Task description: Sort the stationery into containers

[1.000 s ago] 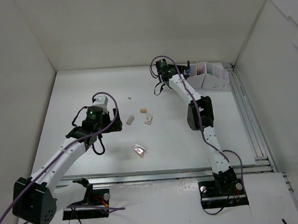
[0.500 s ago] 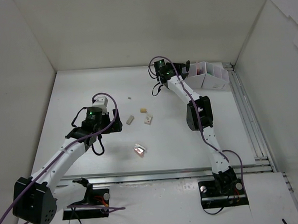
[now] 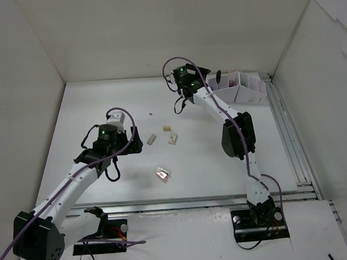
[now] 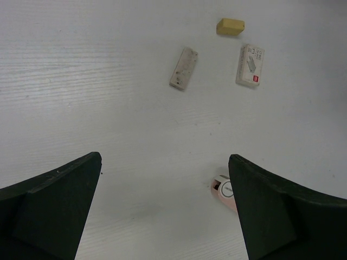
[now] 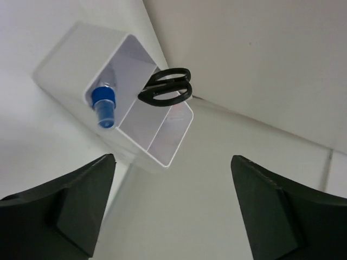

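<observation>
The white organiser (image 3: 241, 90) stands at the back right. In the right wrist view its end compartments (image 5: 69, 60) hold black-handled scissors (image 5: 166, 86) and a blue-capped tube (image 5: 103, 106). My right gripper (image 5: 173, 206) is open with nothing between its fingers, a short way back from the organiser, to its left in the top view (image 3: 209, 80). A grey eraser (image 4: 184, 67), a yellow eraser (image 4: 230, 26), a small white box (image 4: 250, 66) and a pink-and-white item (image 4: 222, 189) lie on the table. My left gripper (image 4: 165, 211) hangs open over them, the pink item beside its right finger.
White walls close in the table on the left, back and right. A metal rail (image 3: 290, 141) runs along the right side. A tiny dark speck (image 3: 151, 113) lies behind the erasers. The small items (image 3: 162, 139) sit mid-table between the two arms.
My right gripper has opened and pulled back to the left, away from the organiser. The left arm has shifted only slightly.
</observation>
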